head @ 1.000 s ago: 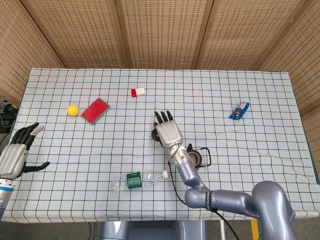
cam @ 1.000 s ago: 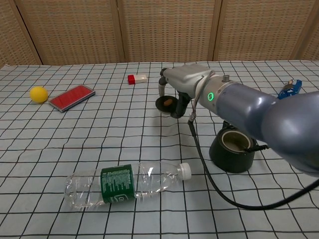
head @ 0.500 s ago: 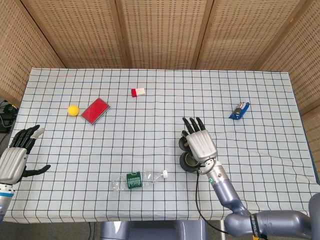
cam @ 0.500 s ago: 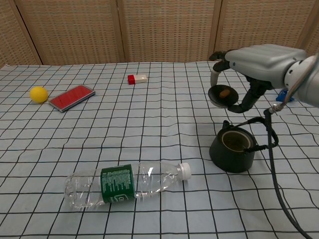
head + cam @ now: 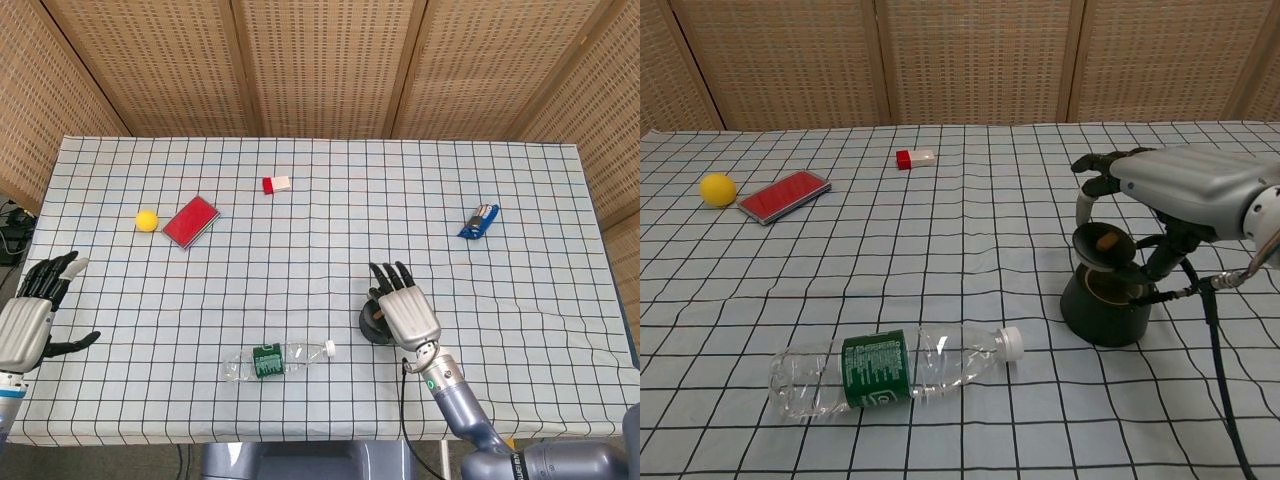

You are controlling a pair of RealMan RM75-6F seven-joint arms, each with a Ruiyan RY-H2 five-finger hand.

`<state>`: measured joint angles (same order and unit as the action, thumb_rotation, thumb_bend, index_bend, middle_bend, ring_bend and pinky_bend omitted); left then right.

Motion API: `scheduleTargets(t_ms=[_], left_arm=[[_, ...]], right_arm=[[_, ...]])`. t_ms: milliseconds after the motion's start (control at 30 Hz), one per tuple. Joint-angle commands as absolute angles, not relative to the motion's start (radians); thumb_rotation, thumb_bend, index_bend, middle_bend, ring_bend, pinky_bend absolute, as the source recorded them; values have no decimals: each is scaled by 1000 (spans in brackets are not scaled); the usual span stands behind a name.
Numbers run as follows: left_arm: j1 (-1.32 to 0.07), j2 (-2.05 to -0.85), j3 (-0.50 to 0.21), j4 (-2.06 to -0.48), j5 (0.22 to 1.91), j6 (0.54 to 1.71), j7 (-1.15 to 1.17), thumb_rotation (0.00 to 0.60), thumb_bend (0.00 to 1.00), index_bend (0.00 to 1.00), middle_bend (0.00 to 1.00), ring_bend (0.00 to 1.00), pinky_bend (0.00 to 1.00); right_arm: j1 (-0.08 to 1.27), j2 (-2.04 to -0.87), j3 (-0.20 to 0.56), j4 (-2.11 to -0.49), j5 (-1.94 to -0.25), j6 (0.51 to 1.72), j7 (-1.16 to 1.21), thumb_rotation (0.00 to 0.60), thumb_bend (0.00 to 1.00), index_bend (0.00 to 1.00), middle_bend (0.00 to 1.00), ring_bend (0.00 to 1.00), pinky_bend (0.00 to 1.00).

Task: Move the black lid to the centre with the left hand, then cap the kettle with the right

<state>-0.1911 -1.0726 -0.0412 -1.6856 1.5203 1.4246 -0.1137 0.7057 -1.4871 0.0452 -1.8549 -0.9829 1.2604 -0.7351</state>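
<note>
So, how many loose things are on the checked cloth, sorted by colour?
Black: 2, round kettle and its lid
Red: 2, flat case, small red-white block
Yellow: 1, ball
Blue: 1, packet
Clear: 1, plastic bottle
Total: 7

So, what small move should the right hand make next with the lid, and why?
Probably lower it a little and level it onto the opening. In the chest view the right hand holds the black lid tilted just above the kettle, whose mouth shows partly uncovered beneath it, so it does not look seated yet.
</note>
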Motion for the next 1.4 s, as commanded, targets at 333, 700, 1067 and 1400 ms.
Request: scheduleTargets(t_ms=[333,700,1067,1400], left_arm=[[-189,-1063,-41,-1683,1528,1424,-149,600,100,52,0,0,0],[-192,-1061,-39,-1686,1526,1410,-153,600,99,53,0,0,0],[-194,-1062,-38,-1686,1525,1403,-149,600,99,53,0,0,0],[-195,-1058,-38,-1690,1518,1394,-147,600,98,53,0,0,0]], right_arm=[[694,-1530,52,-1801,-954,1237,-760,600,472,421,75,0,0],[682,-1535,62,-1778,-922,1226,-777,600,464,421,73,0,0],[677,-1541,65,-1770,-930,1212,-775,600,454,421,72,0,0],[680,-1540,71,-1791,-933,1205,-789,600,360,371,51,0,0]])
